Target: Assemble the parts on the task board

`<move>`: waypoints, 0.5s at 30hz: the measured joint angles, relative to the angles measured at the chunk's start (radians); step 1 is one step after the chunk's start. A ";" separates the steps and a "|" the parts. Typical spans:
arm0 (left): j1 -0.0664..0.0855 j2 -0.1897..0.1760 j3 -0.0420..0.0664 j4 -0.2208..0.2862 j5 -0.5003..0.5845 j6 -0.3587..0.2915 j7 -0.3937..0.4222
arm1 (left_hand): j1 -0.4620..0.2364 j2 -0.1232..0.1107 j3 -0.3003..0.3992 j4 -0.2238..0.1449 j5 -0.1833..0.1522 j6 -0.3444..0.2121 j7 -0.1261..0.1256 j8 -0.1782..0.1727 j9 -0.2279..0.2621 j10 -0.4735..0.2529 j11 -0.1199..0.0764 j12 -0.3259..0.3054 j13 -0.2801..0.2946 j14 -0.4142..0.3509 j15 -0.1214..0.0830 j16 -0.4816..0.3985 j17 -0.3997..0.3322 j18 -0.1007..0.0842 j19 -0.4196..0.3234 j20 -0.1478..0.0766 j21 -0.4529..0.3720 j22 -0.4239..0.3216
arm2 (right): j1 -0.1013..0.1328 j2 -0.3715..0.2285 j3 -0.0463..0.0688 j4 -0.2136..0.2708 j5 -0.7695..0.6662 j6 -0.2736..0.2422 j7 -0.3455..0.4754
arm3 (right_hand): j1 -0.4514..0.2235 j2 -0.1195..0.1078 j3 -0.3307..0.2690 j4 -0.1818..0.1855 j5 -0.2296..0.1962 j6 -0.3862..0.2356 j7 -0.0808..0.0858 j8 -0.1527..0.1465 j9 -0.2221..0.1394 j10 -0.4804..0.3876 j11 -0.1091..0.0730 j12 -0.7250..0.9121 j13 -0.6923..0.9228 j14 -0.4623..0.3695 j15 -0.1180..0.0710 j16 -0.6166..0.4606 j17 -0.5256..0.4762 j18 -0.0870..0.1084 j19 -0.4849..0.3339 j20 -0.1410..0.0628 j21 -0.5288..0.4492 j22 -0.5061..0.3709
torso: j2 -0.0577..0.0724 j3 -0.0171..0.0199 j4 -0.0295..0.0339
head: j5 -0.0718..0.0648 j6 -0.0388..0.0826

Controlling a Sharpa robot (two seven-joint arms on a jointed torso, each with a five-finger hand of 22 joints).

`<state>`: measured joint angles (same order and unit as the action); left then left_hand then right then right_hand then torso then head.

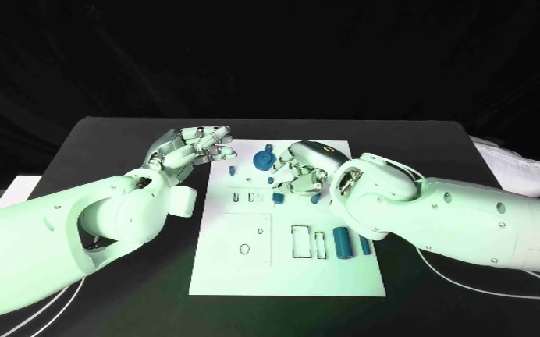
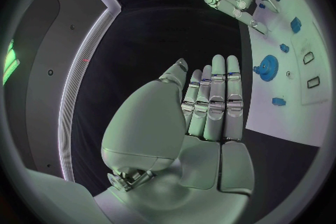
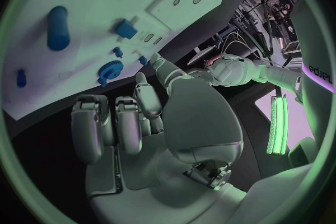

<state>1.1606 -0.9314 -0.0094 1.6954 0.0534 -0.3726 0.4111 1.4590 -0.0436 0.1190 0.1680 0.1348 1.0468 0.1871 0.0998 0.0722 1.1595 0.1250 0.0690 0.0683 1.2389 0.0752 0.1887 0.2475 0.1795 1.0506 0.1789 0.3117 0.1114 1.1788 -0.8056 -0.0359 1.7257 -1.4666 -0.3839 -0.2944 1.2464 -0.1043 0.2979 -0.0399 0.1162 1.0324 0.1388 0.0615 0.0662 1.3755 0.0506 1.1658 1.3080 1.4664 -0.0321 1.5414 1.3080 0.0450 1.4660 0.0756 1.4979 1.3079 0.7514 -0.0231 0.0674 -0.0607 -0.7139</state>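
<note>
The white task board [image 1: 287, 274] lies in the middle of the black table. My right hand [image 1: 302, 167] hovers over its far part with the fingers bent down and apart; in the right wrist view the right hand [image 3: 133, 123] holds nothing. A blue gear [image 1: 264, 157] lies just left of it, also seen as the gear [image 3: 110, 71]. My left hand [image 1: 197, 146] is off the board's far left corner. Its fingers [image 2: 210, 106] are stretched out side by side and hold nothing. A thick blue cylinder [image 1: 342, 242] and a thin blue pin [image 1: 364, 245] lie at the board's right edge.
A small blue peg [image 1: 232, 171] stands near the board's left edge. A small blue block [image 1: 278, 197] and another blue piece [image 1: 315, 195] sit just below my right hand. Several empty slots [image 1: 302, 241] mark the board's near half. Black table [image 1: 124, 138] surrounds the board.
</note>
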 measured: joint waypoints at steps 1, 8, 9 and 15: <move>0.000 0.000 0.000 0.000 0.000 0.000 0.000 | 0.000 0.000 0.000 0.000 0.000 0.000 0.000 0.000 0.000 0.000 0.000 0.000 0.000 0.000 0.000 0.000 0.000 0.000 0.000 0.000 0.000 0.000 | 0.005 -0.011 0.001 0.003 0.001 0.003 0.001 | 0.000 0.000 0.000 0.000 0.000 0.000 0.000 0.003 0.000 0.003 -0.003 0.001 0.000 0.000 0.000 0.000 0.000 0.000 0.000 0.000 0.000 0.000 | 0.000 -0.0003 0.0000 | 0.000 0.000; 0.000 0.001 0.000 -0.002 0.000 0.001 0.000 | 0.000 0.000 0.000 0.000 0.000 0.000 0.000 0.000 0.000 0.000 0.000 0.000 0.000 0.000 0.000 0.000 0.000 0.000 0.000 0.000 0.000 0.000 | 0.023 -0.058 0.001 0.016 0.005 0.033 0.001 | 0.004 -0.004 0.000 0.000 0.006 0.000 0.000 0.004 0.000 0.010 -0.003 0.013 0.000 0.000 0.000 0.000 0.000 0.000 0.000 0.000 0.000 0.000 | -0.001 0.0000 -0.0006 | 0.000 -0.002; 0.000 0.001 0.000 -0.002 0.000 0.001 0.000 | 0.000 0.000 0.003 -0.003 0.000 0.000 0.000 0.000 0.000 0.000 0.000 0.000 0.000 0.000 0.000 0.000 0.000 0.000 0.000 0.000 0.000 0.000 | 0.024 -0.060 0.001 0.016 0.005 0.038 0.000 | 0.004 -0.004 0.000 0.000 0.006 0.000 0.000 0.004 0.000 0.010 -0.003 0.013 0.000 0.000 0.000 0.000 0.000 0.000 0.000 0.000 0.000 0.000 | -0.001 0.0001 -0.0006 | 0.000 -0.002; 0.000 0.002 -0.001 -0.003 0.000 0.002 0.000 | 0.000 0.000 0.003 -0.003 0.000 0.000 0.000 0.000 0.000 0.000 0.000 0.000 0.000 0.000 0.000 0.000 0.001 0.000 0.000 0.000 0.000 0.000 | 0.025 -0.054 0.000 0.012 0.002 0.070 -0.007 | 0.004 -0.004 0.000 0.000 0.011 0.000 0.000 0.004 0.000 0.010 -0.003 0.013 0.000 0.000 0.000 0.000 0.000 0.000 0.000 0.000 0.000 0.000 | -0.001 0.0002 -0.0006 | 0.000 -0.002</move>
<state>1.1606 -0.9298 -0.0099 1.6923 0.0534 -0.3706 0.4108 1.4590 -0.0436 0.1217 0.1652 0.1348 1.0468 0.1871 0.0998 0.0722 1.1595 0.1249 0.0690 0.0684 1.2389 0.0752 0.1887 0.2487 0.1795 1.0506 0.1789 0.3117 0.1115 1.2038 -0.8595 -0.0355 1.7379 -1.4647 -0.3136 -0.3011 1.2505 -0.1084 0.2980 -0.0399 0.1275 1.0325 0.1388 0.0653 0.0662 1.3858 0.0475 1.1789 1.3078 1.4665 -0.0321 1.5414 1.3078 0.0450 1.4661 0.0755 1.4980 1.3078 0.7506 -0.0229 0.0668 -0.0603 -0.7156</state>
